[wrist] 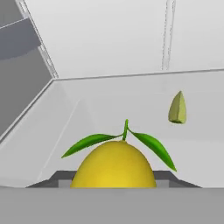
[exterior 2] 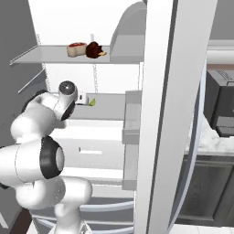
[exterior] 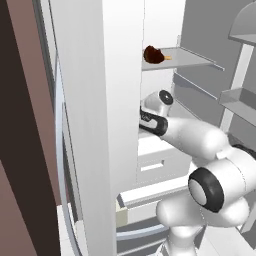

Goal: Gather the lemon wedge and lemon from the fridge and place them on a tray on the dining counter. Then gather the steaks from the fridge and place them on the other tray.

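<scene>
The white arm [exterior: 200,137] reaches forward, elbow bent, wrist level.

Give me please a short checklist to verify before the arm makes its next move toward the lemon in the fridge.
1. Lemon centred ahead of the end effector: ok in the hand view, close in front.
2. End effector open or shut on the lemon: cannot tell, its fingertips are hidden by the fruit.
3. Lemon wedge out of the way: ok, it lies apart, farther back on the shelf.
4. Steak untouched: ok, on the upper shelf.
5. Arm inside the fridge opening: ok, reaching in at the middle shelf.
</scene>
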You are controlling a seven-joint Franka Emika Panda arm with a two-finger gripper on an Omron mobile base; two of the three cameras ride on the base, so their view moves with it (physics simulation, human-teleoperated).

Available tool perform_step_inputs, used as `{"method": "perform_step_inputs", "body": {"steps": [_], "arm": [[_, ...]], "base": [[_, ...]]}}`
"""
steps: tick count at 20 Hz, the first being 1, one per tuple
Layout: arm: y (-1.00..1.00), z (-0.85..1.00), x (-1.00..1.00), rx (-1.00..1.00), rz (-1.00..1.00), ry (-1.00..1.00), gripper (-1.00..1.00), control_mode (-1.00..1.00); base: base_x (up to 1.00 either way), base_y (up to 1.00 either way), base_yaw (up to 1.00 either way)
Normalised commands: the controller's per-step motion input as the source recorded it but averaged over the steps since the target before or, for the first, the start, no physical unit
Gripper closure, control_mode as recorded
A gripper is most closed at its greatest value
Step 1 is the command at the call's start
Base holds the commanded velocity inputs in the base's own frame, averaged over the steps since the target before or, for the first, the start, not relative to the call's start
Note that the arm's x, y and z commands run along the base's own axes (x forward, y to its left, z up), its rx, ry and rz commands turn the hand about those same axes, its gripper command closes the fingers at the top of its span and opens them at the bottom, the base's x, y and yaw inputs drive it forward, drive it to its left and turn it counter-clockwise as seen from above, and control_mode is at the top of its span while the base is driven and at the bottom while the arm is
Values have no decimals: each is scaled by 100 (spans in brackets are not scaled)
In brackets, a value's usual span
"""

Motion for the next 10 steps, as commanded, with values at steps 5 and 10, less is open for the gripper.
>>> {"method": "perform_step_inputs", "body": {"steps": [5, 10], "arm": [[-40, 94, -68, 0, 0, 0, 100, -100], [-45, 96, -78, 0, 0, 4, 100, -100]], "base": [[0, 0, 0], [0, 0, 0]]}}
